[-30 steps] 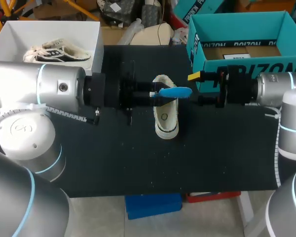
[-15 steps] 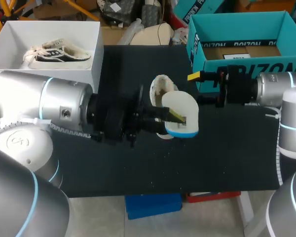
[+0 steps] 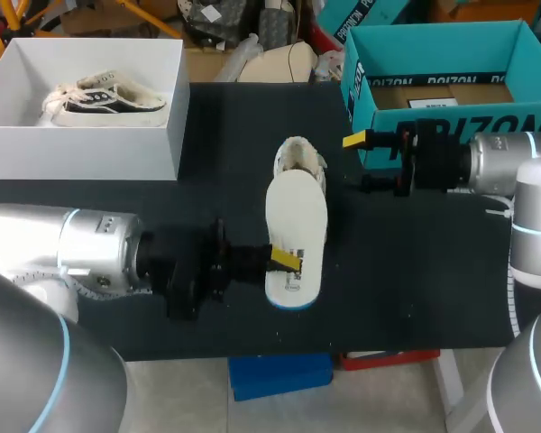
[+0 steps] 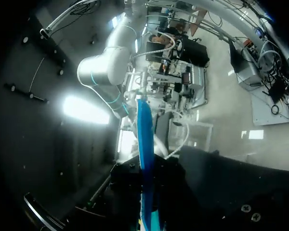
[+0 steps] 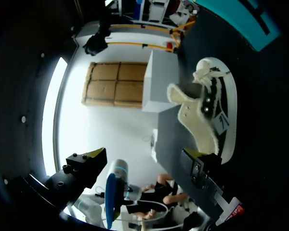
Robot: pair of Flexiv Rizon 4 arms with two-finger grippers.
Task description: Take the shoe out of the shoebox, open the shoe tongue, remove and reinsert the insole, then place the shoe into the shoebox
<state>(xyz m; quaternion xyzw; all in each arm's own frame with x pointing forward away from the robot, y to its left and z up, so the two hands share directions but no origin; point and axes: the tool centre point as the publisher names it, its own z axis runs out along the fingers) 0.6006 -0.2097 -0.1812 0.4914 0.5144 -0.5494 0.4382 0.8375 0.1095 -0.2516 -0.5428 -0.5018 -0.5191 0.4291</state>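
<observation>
Robotics lab: robot arms (image 3: 81, 257) at black table (image 3: 406, 289)

insole (image 3: 297, 225) white, blue rim | shoe (image 5: 207, 113) cream, black side stripes | shoebox (image 3: 451, 122) teal | table (image 3: 406, 280) black | second box (image 3: 81, 153) white

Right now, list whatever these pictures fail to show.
Inside of the white black-trimmed sneaker: head view, covered by the white blue-edged foam insole.
Insole's faces: left wrist view, seen edge-on only.
Teal cardboard shoebox: right wrist view, only a corner, cut by the black rim.
</observation>
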